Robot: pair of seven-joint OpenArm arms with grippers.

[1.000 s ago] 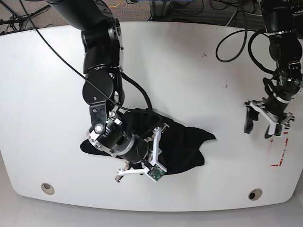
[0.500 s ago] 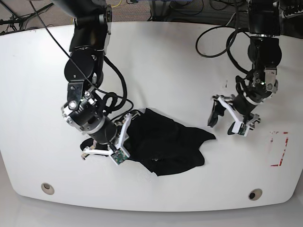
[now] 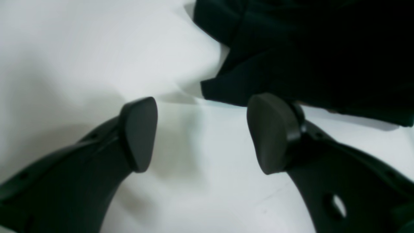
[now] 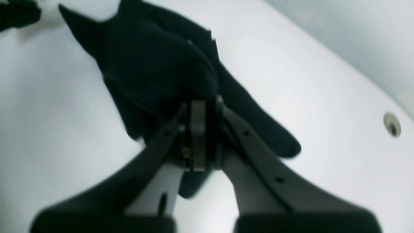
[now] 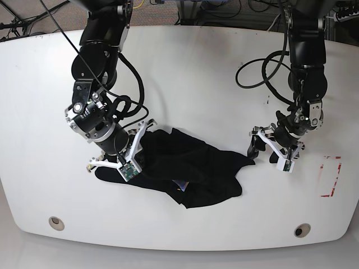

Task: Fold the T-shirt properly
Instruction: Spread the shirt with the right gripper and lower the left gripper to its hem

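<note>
The black T-shirt (image 5: pixel 193 168) lies crumpled in the middle of the white table (image 5: pixel 185 73). My right gripper (image 5: pixel 115 165) is at the shirt's left end. In the right wrist view that gripper (image 4: pixel 199 111) is shut on a bunched fold of the T-shirt (image 4: pixel 155 61), and cloth trails past the fingers on both sides. My left gripper (image 5: pixel 266 154) stands open just right of the shirt's pointed right tip. In the left wrist view its pads (image 3: pixel 139 132) are wide apart with bare table between them, and a corner of the T-shirt (image 3: pixel 307 48) lies just beyond the gripper (image 3: pixel 205 134).
Two round holes (image 5: pixel 56 223) (image 5: pixel 302 230) sit near the table's front edge. A red tape mark (image 5: pixel 331 178) is at the right. Black cables (image 5: pixel 263 61) loop over the table behind the left arm.
My right gripper has moved left with the shirt's left part in it. The left arm has swung in toward the shirt's right tip, still open.
</note>
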